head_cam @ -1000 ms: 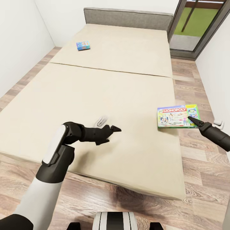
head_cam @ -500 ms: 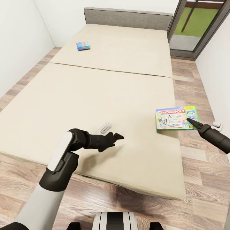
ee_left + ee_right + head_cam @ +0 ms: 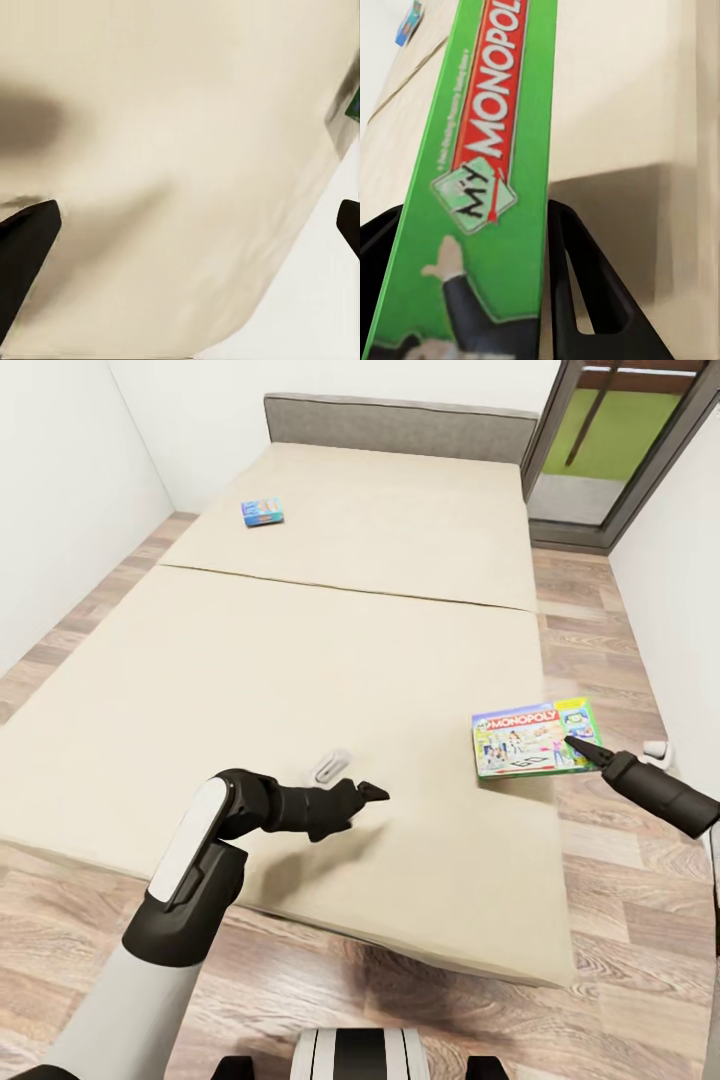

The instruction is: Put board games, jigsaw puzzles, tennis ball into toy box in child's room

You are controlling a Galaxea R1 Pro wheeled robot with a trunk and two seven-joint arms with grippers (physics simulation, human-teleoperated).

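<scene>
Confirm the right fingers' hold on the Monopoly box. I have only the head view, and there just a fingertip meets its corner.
Observer: In the right wrist view, the green edge of the Monopoly box sits between the right fingers, one finger against each side.
Operator: Report the left fingers.
Observer: The left wrist view has the left fingers wide apart, with only the bed between them.
</scene>
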